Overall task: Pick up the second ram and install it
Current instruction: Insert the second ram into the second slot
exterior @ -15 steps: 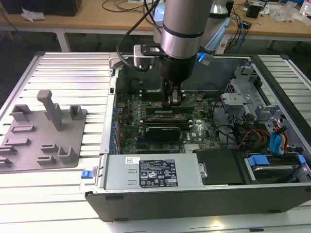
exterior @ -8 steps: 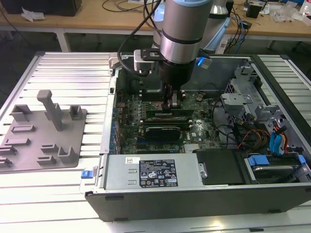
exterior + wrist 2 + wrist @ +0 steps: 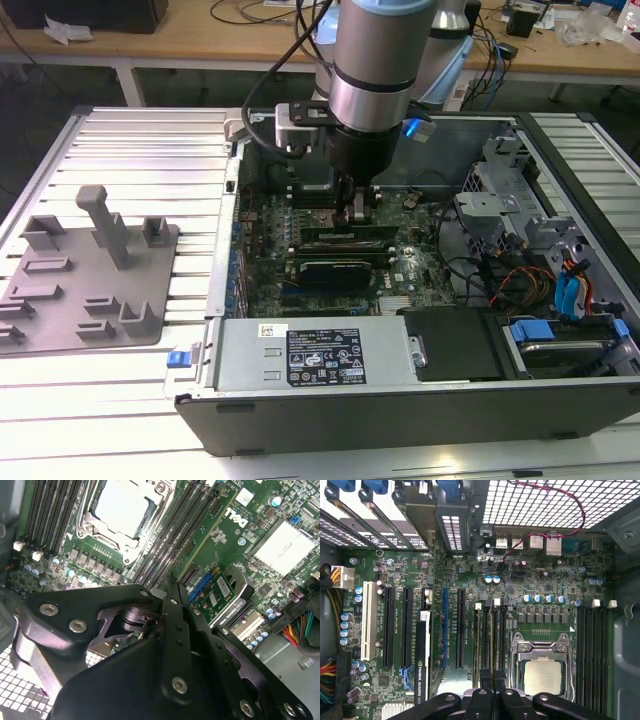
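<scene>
The computer case (image 3: 400, 410) lies open and my gripper (image 3: 358, 222) reaches down into it, onto the motherboard's memory slots (image 3: 490, 630). The second ram (image 3: 210, 532) shows as a thin green edge running out from between my fingertips, in line with the slots next to the processor socket (image 3: 125, 510). From the exterior view it is a dark stick with a green edge (image 3: 330, 238), directly under the gripper. In both wrist views the gripper (image 3: 172, 587) (image 3: 492, 680) has its two black fingers pressed close together on that edge.
A grey fixture plate (image 3: 90, 270) with upright posts lies on the slatted table at the exterior view's left. The power supply (image 3: 310, 355), a graphics card (image 3: 422, 655), the drive cage (image 3: 500, 200) and loose cables (image 3: 530, 280) crowd around the motherboard.
</scene>
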`<state>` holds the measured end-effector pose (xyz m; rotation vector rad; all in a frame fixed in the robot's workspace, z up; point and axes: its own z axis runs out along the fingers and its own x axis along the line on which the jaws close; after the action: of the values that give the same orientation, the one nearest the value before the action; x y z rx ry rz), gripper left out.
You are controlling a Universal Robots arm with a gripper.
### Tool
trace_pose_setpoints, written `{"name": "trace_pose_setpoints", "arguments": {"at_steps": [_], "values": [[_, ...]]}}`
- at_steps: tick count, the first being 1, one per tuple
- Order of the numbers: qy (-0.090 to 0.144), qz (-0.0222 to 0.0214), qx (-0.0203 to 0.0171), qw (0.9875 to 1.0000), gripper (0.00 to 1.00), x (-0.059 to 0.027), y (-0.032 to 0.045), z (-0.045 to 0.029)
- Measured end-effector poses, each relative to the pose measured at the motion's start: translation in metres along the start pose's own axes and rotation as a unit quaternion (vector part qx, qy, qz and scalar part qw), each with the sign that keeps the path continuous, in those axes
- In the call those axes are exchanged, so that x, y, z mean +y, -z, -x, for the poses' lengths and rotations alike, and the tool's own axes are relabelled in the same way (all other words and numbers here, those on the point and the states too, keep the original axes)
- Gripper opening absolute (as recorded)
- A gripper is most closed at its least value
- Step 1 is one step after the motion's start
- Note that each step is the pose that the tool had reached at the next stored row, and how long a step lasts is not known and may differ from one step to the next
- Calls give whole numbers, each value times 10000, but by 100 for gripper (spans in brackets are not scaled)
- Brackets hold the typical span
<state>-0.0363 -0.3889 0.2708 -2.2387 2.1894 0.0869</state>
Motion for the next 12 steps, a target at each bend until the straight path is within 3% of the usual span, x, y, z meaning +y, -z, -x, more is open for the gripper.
{"name": "trace_pose_setpoints", "arguments": {"at_steps": [9,12], "values": [[-14,-1,-2,10000,9,1,-71,2],[-14,0,-1,10000,9,2,-126,-1]]}}
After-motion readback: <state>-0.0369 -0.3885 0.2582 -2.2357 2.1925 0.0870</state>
